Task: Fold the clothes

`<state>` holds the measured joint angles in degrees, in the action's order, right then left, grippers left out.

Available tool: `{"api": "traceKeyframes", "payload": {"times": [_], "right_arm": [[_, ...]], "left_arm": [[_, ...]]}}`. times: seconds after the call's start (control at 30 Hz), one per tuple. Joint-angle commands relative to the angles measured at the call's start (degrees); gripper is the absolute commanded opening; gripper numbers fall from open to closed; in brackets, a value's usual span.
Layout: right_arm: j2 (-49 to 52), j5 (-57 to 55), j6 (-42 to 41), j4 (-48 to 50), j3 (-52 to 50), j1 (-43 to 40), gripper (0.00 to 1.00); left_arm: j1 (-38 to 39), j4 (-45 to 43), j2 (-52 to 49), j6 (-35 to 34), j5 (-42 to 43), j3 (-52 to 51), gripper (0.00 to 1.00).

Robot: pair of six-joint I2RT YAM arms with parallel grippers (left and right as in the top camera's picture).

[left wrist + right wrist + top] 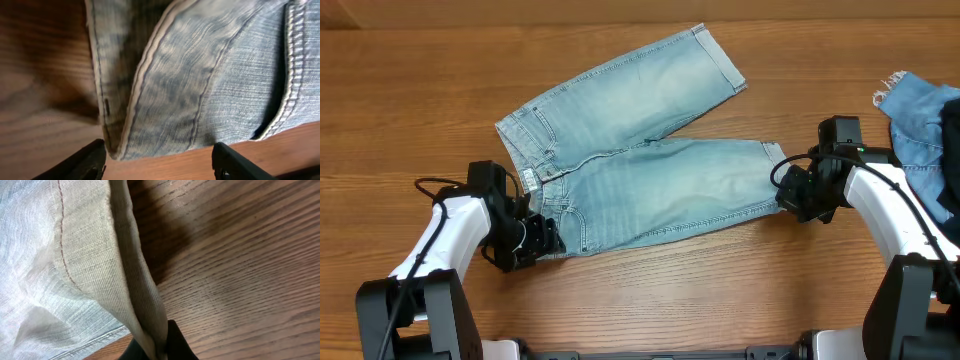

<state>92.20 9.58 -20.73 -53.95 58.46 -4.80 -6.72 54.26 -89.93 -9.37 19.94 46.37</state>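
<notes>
Pale washed light-blue denim jeans (650, 170) lay flat around the middle of the brown wood-grain table (410, 90). Waistband sat at the left end and the legs were spread in a V: one ran up-right to a cuffed hem near the far edge, the other ran right, its hem at the right pincer (790, 190).

Right wrist view: jeans (60, 255) hem was lifted off the table into an upright ridge, inside face of the fabric showing. Right pincer (160, 347) was closed on that hem, denim clamped between the black fingers (176, 340).

Left pincer (535, 238) sat at the near waistband corner. Left wrist view: jeans (200, 75) showed stitched seams and a pocket edge, fabric flat on the wood. Left pincer (160, 157) was open, black fingers (85, 160) wide apart either side of the denim edge. No grip visible; can't tell whether they touched the cloth.

White-and-black left arm (450, 235) came in from the near left, white-and-black right arm (885, 195) from the near right.

Medium-blue denim garment with frayed white edge (920, 120) lay bunched at the right edge of the table, behind the right arm, well apart from the jeans.
</notes>
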Motion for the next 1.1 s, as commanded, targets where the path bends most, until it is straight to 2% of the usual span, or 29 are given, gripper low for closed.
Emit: {"api": "traceKeyframes", "payload": {"times": [0.0,0.17,0.43,0.6,0.83,0.93,1.03,1.07], "right_arm": [[-0.9,-1.6,-0.3,0.3,1.4,-0.5,0.04],[-0.9,-1.6,-0.1,0.3,1.4,-0.5,0.04],[-0.9,-1.6,-0.1,0.4,1.4,-0.5,0.04],[-0.9,-1.6,-0.1,0.3,1.4,-0.5,0.04],[-0.9,-1.6,-0.1,0.3,1.4,-0.5,0.04],[-0.9,-1.6,-0.1,0.3,1.4,-0.5,0.04],[-0.9,-1.6,-0.1,0.3,1.4,-0.5,0.04],[-0.9,-1.6,-0.1,0.3,1.4,-0.5,0.04]], "left_arm": [[0.4,0.2,1.0,-7.7,1.7,-0.7,0.71],[0.4,0.1,1.0,-15.8,0.2,-2.3,0.71],[0.4,-4.7,1.0,-20.9,-3.6,-4.4,0.71],[0.4,-8.5,1.0,-21.1,-7.6,-4.5,0.71],[0.4,-11.8,1.0,-20.7,-7.6,-4.5,0.7],[0.4,-11.9,1.0,-21.0,-5.9,-4.5,0.67],[0.4,-12.0,1.0,-21.9,-1.8,-4.5,0.57],[0.4,-11.8,1.0,-23.0,-0.7,-4.5,0.57]]}}
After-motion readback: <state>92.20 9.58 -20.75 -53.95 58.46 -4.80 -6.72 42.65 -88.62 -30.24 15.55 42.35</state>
